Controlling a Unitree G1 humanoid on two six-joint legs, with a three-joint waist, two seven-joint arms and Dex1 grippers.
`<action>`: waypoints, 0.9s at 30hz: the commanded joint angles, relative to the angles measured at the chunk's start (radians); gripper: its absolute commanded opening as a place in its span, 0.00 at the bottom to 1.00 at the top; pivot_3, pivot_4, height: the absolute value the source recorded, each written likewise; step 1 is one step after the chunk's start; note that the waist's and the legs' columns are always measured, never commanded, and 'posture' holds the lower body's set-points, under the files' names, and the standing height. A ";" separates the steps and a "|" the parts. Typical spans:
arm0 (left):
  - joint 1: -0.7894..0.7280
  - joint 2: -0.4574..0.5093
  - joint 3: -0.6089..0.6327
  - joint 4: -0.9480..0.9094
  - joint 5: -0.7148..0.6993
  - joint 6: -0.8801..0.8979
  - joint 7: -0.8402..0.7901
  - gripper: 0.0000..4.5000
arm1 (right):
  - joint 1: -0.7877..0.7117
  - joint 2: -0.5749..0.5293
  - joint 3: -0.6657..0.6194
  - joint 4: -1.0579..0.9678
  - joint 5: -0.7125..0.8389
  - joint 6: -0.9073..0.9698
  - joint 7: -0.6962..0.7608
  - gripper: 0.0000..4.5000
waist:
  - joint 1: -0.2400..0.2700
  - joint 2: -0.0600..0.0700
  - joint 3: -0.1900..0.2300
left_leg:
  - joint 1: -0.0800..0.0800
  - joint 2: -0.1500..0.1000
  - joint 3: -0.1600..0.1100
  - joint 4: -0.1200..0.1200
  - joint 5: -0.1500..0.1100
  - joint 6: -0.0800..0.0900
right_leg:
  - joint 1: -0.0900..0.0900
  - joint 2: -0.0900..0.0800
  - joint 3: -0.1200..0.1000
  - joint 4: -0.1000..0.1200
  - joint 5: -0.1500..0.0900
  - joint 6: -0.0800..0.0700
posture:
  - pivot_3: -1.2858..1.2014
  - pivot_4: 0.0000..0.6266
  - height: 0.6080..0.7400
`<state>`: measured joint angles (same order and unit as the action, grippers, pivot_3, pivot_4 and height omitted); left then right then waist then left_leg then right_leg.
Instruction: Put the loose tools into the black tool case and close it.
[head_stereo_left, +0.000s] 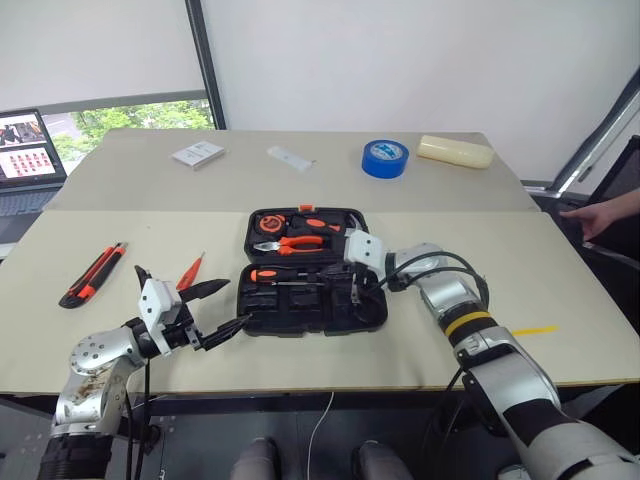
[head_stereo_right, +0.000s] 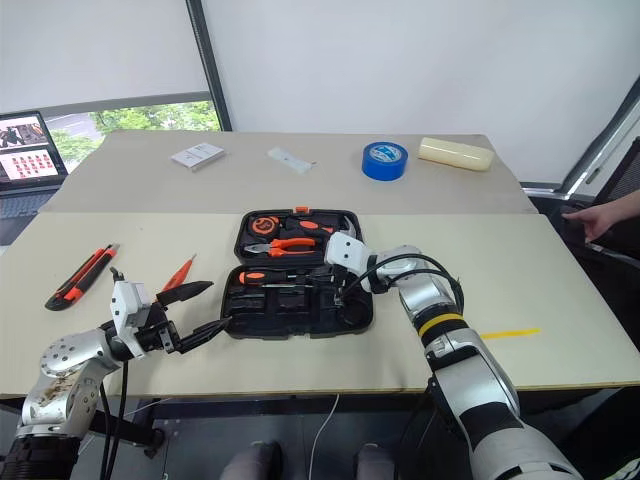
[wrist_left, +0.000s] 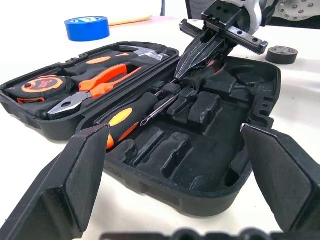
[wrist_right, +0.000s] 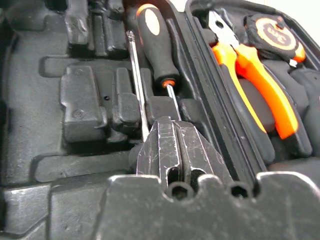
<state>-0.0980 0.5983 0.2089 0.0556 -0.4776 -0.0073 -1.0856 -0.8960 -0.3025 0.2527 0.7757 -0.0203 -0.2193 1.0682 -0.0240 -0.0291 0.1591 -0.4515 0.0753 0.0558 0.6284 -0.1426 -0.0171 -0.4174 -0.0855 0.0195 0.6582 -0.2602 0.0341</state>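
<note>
My right gripper (wrist_left: 200, 55), fingers pressed together and holding nothing, rests in the open black tool case (head_stereo_left: 300, 310) beside a screwdriver (wrist_right: 155, 47). My left gripper (head_stereo_left: 215, 310) hovers wide, empty, just left of the case.

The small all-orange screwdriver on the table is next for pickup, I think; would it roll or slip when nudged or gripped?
The small all-orange screwdriver lies flat on the beige table, slim and seemingly rounded, so a nudge may roll it. It looks light; smooth plastic might slip between hard fingers. It probably stays stiff.
</note>
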 joint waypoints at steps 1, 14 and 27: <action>0.036 0.018 0.106 -0.030 -0.062 0.043 0.056 1.00 | 0.041 -0.039 -0.110 -0.204 0.176 0.069 0.088 0.07 | 0.001 0.000 0.000 | 0.000 0.000 0.000 0.000 0.000 0.000 | 0.000 0.000 0.000 0.000 0.000 0.000 | 0.52 0.24 1.00; 0.459 0.132 0.550 -0.041 -0.065 0.315 0.308 1.00 | 0.635 -0.306 -0.408 -0.841 0.471 0.182 0.109 0.75 | 0.012 -0.003 0.000 | 0.004 0.003 0.003 -0.002 -0.004 -0.006 | -0.002 -0.002 -0.003 -0.003 -0.005 -0.008 | 0.52 0.24 1.00; -0.014 0.315 0.215 -0.143 -0.099 0.867 0.494 1.00 | 0.570 -0.367 -0.421 -0.934 0.538 0.263 0.092 0.99 | 0.032 -0.002 0.002 | 0.007 0.004 0.007 -0.003 -0.007 -0.013 | -0.002 -0.006 -0.007 -0.009 0.001 -0.004 | 0.52 0.24 1.00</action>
<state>-0.0540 0.9114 0.4678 -0.0970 -0.5874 0.7779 -0.6545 -0.3077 -0.6541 -0.1551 -0.1174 0.4965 0.0341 1.1694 0.0075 -0.0310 0.1612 -0.4453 0.0795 0.0620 0.6257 -0.1490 -0.0309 -0.4202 -0.0896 0.0128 0.6485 -0.2584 0.0303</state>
